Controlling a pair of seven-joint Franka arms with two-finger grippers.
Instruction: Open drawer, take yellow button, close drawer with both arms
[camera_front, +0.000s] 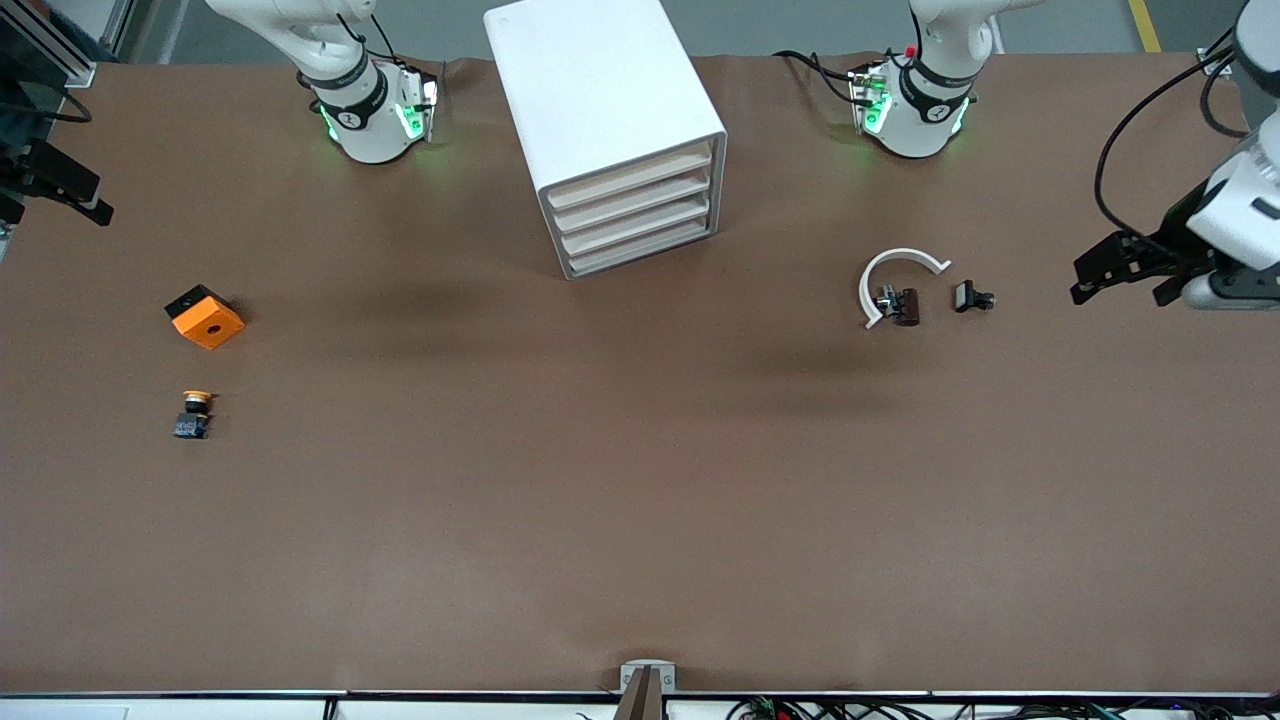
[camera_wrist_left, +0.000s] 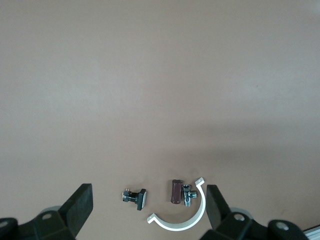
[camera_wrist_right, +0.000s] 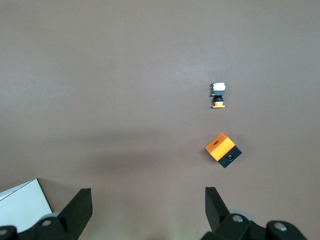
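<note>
The white cabinet (camera_front: 600, 110) stands at the table's back middle. Its uppermost drawer (camera_front: 632, 176) is shut, like the three below it. The button (camera_front: 193, 412), with an orange cap and blue-grey body, lies on the table toward the right arm's end, nearer to the front camera than the orange cube; it also shows in the right wrist view (camera_wrist_right: 218, 95). My right gripper (camera_front: 95, 200) is open and empty, up in the air at the right arm's end (camera_wrist_right: 147, 191). My left gripper (camera_front: 1080, 280) is open and empty, up in the air beside the small black parts (camera_wrist_left: 148, 189).
An orange cube with a round hole (camera_front: 205, 317) lies close to the button (camera_wrist_right: 223, 150). A white curved band (camera_front: 900, 275) with small black parts (camera_front: 972, 297) lies toward the left arm's end (camera_wrist_left: 185, 220). A cabinet corner (camera_wrist_right: 22, 205) shows in the right wrist view.
</note>
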